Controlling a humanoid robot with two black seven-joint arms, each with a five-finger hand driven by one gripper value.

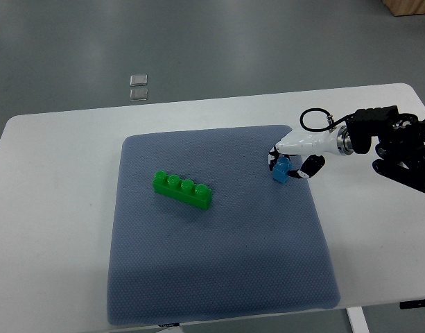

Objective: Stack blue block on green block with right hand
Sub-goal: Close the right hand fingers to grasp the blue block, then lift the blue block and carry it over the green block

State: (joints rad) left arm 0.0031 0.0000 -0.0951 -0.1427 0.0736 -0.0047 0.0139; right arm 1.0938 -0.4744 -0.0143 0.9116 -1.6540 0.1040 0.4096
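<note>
setting: grey floor (pixel 198 41) behind, with a white tabletop (pixel 53 208) filling most of the view and a blue-grey mat (pixel 219 263) laid across its middle.

item 1, right hand (pixel 290 163): white and black, at the end of a dark arm (pixel 403 149) entering from 3 o'clock. it sits over the mat's right edge, toward 2 o'clock from the mat's middle. fingers (pixel 310 166) curled down around the blue block, thumb side and finger side clamped on it from either flank.

item 2, blue block (pixel 280 171): small, light blue, held in the right hand at the mat's right edge. whether its base touches the mat cannot be told.

item 3, green block (pixel 183 190): long, four studs on top, lying on the mat well apart from the hand, toward 9 o'clock from it. its length runs from 10 o'clock to 4 o'clock.

item 4, two small clear squares (pixel 139 86): on the floor beyond the tabletop's far edge, toward 11 o'clock, one just behind the other.
</note>
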